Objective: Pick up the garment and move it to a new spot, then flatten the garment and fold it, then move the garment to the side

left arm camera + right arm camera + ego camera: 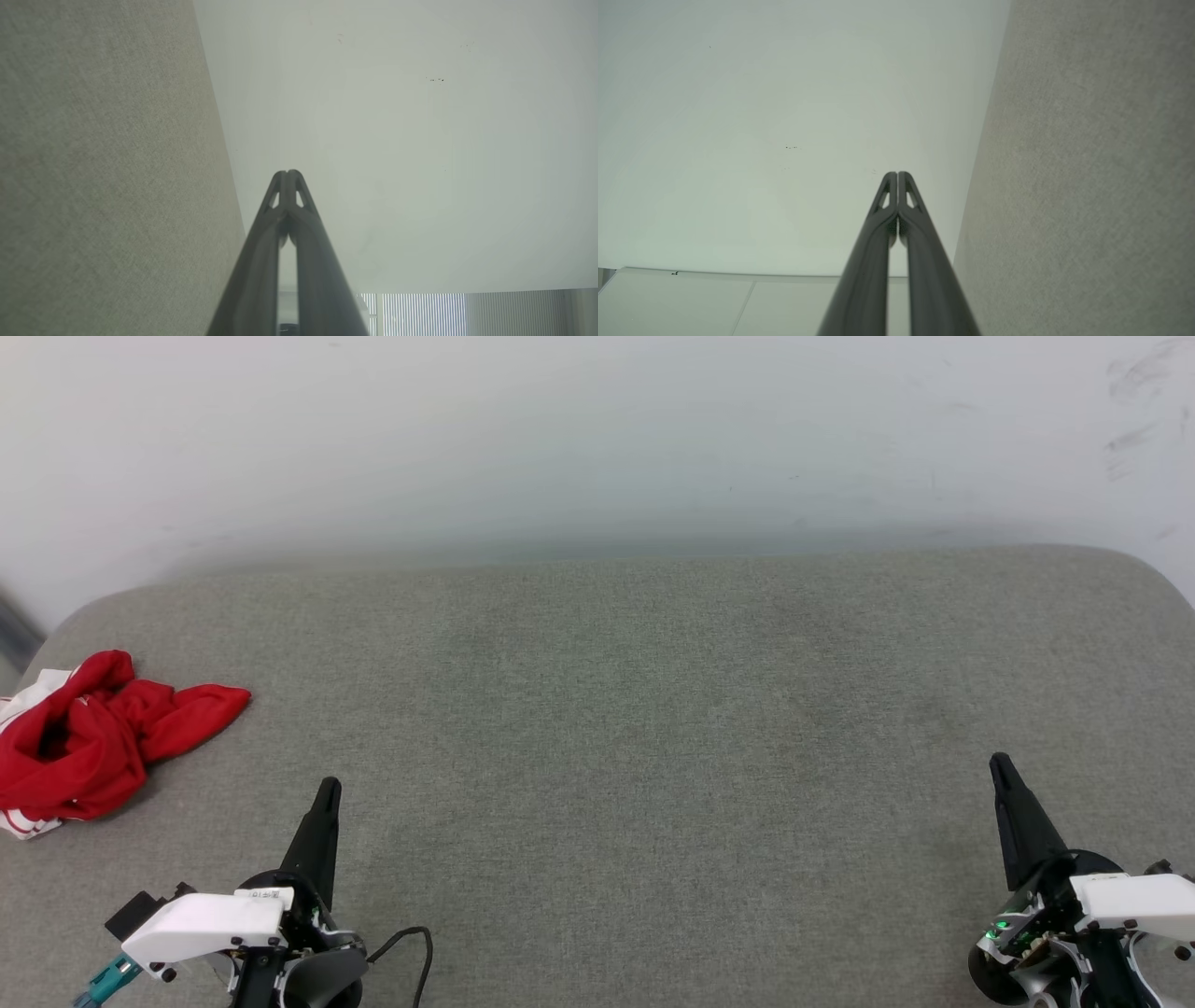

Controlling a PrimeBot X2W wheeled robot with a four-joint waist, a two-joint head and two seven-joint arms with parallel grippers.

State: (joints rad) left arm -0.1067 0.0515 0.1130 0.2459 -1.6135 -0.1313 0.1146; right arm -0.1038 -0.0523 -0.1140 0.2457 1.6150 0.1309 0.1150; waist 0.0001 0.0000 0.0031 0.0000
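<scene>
**Grippers.** In the head view the left gripper [329, 788] and the right gripper [999, 764] sit over the near edge of the grey fabric surface [597, 756]. Their fingers point away from the robot. Both are fully closed and neither holds anything. A black cable [422, 952] loops just beside the left wrist, and a green light [1001, 925] shows on the right wrist.

**Wrist views.** The left wrist view confirms what the head view leaves coarse: the two dark fingers [261, 261] meet at their tips with nothing between them. The right wrist view shows the same for its fingers [924, 261]. Each wrist view shows the grey surface to one side of its fingers and the pale wall [597, 429] beyond them. The left wrist view also shows vertical blinds [420, 312].

**Garment.** The head view shows the garment [93, 737]. It lies crumpled on the surface, forward and to the left of the left fingertips, and is not touching them. It is well apart from the right gripper. The picture's left edge cuts the heap. Its long axis runs roughly across the fingers' direction. One red lobe [201, 709] points inward, toward the line ahead of the left gripper. White fabric shows at the heap's outer edge.
</scene>
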